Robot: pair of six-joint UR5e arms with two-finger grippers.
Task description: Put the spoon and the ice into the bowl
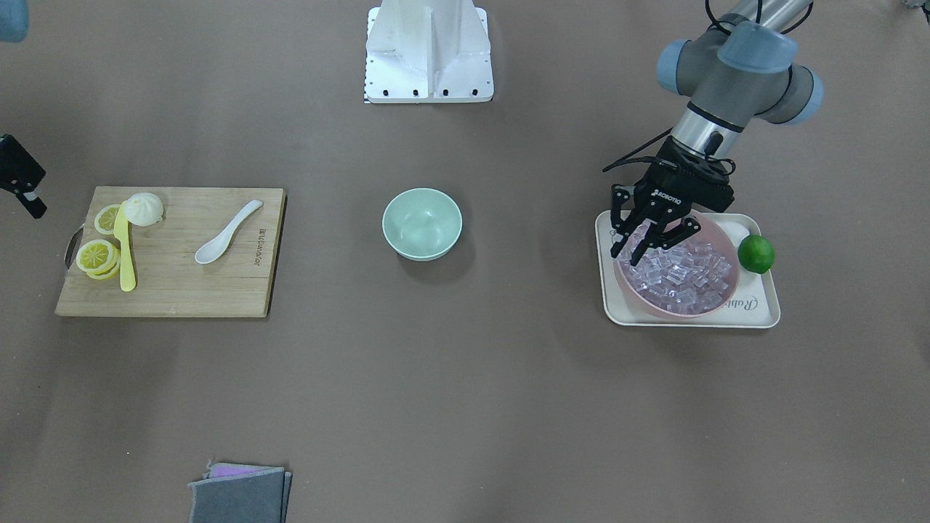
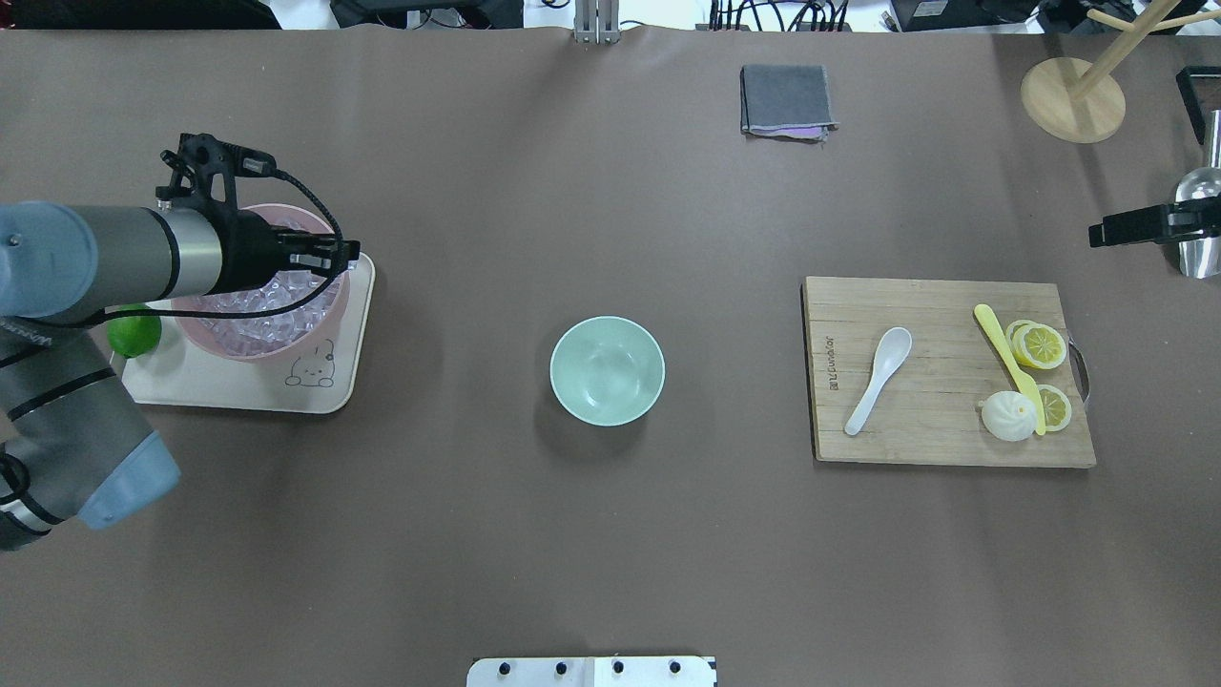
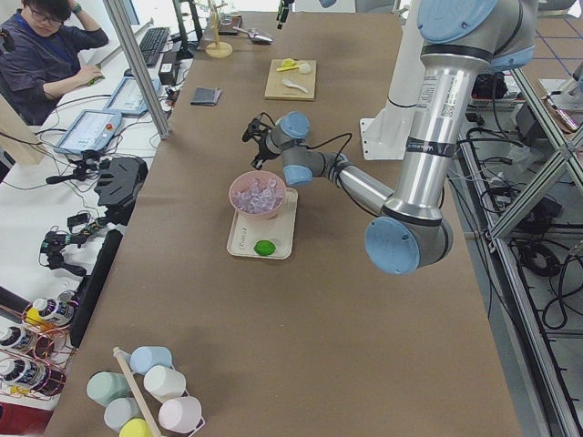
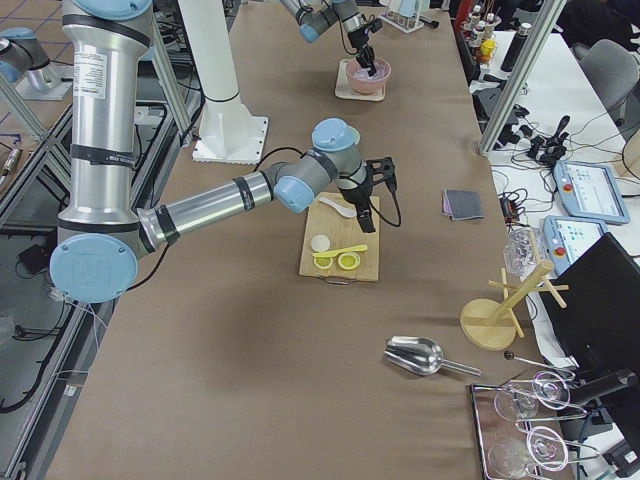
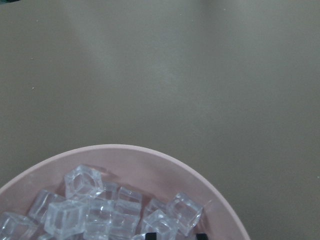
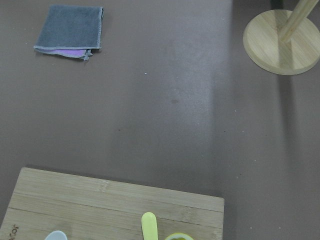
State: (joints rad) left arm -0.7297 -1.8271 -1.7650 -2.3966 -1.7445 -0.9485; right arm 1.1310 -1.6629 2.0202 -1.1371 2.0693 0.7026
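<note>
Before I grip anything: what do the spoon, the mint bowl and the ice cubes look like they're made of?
Spoon: smooth white with a slight sheen, likely ceramic or hard plastic.
Bowl: pale mint, even matte surface without glaze shine, probably plastic or melamine.
Ice cubes: clear, glassy, crisp-edged, no meltwater visible, so possibly acrylic fakes.

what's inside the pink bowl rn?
A heap of clear ice cubes. The left tool, jaws closed, most likely on a cube, is above them near one edge. The pink bowl's floor and the lower cubes are hidden under the top layer.
</note>
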